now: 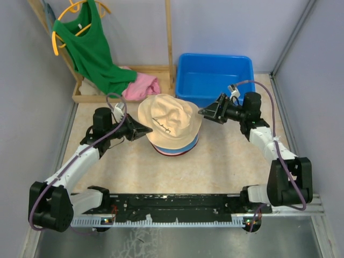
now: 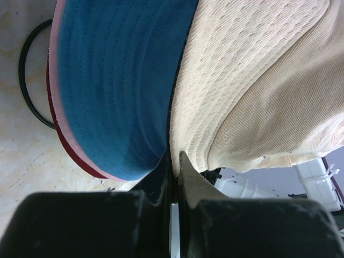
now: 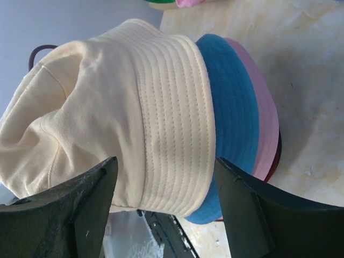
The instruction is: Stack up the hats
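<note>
Four hats sit in one stack at the table's middle. The beige hat [image 1: 169, 118] is on top, crumpled, over the blue hat [image 1: 180, 148]. The pink and dark red brims show below in the right wrist view: pink hat [image 3: 263, 113], dark red hat [image 3: 277, 153]. My left gripper [image 1: 144, 130] is at the stack's left edge, shut on the beige hat's brim [image 2: 193, 134] above the blue hat [image 2: 118, 80]. My right gripper [image 1: 203, 112] is open just right of the stack. In its own view [image 3: 165, 160], the beige brim [image 3: 172, 123] lies beyond its fingers, untouched.
A blue bin [image 1: 215, 75] stands behind the right gripper. A green sleeveless shirt [image 1: 88, 48] hangs on a yellow hanger at the back left. A bright pink cloth [image 1: 142, 86] lies on the wooden rack base [image 1: 86, 98] below it. Grey walls close both sides.
</note>
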Action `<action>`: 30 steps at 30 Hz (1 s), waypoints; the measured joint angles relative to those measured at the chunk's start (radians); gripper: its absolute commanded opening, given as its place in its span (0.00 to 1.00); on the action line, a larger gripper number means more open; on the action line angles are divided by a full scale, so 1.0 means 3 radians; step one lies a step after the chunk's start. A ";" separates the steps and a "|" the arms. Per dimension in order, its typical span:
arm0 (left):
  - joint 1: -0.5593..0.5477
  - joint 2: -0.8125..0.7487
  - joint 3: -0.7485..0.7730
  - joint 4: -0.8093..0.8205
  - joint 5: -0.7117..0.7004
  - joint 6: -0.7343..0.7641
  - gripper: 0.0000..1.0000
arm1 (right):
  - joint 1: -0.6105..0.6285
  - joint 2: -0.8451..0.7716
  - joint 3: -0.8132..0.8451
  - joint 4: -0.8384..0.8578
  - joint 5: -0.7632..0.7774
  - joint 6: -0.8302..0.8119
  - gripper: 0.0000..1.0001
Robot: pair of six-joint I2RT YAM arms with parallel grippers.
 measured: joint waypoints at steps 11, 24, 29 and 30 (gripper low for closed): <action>0.0031 0.0001 0.0000 -0.0008 0.0028 0.0006 0.00 | 0.0000 0.0376 -0.0008 0.0596 -0.0064 0.0114 0.71; 0.0039 0.0017 0.0000 -0.0006 0.0034 0.0000 0.00 | 0.0244 0.0692 -0.0029 0.1259 -0.0116 0.0521 0.40; 0.0039 0.0033 0.0000 0.0001 0.0034 -0.0008 0.00 | 0.0268 0.0748 -0.0028 0.1319 -0.0116 0.0607 0.05; 0.0039 0.0037 0.0000 0.0006 0.0036 -0.0008 0.00 | 0.0268 0.0748 -0.0028 0.1322 -0.0116 0.0621 0.03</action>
